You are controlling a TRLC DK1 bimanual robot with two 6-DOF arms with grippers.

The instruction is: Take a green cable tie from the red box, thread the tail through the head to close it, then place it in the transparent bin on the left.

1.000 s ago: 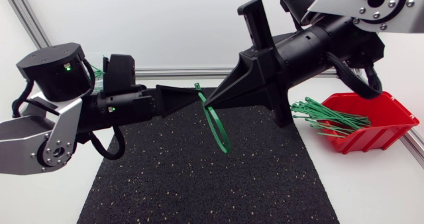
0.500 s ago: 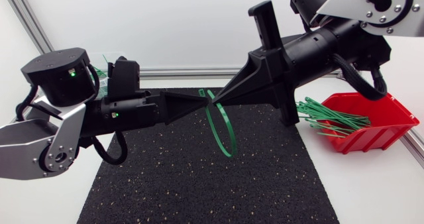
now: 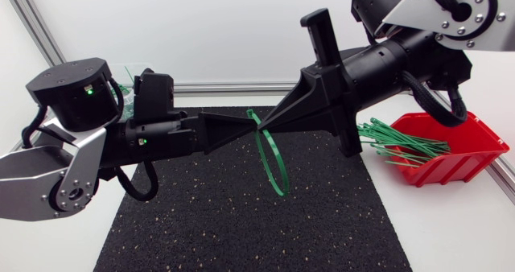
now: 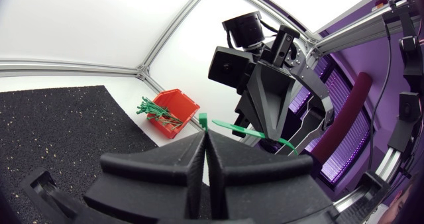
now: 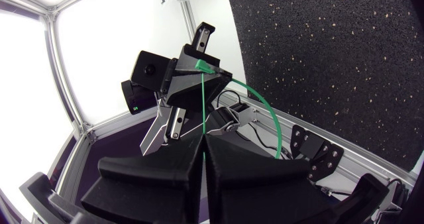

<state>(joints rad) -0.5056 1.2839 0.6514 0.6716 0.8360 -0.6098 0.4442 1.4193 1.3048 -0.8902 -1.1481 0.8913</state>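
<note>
Where both arms meet above the mat (image 3: 241,224), one tie (image 3: 273,163) hangs looped in mid-air, out of the box (image 3: 475,155) at right. Left gripper (image 3: 245,128): fingers closed on the tie. Right gripper (image 3: 265,127): likewise, pinching its strand. Threading: not done yet; tail's tip just short of the head, which shows beyond the left fingertips. Remaining: thread tail through head, then drop in bin (image 3: 121,69), far left, mostly behind left arm (image 3: 72,143)

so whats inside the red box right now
The red box holds a pile of green cable ties, tails poking out over its rim. How many, and anything beneath them, is hidden.
</note>
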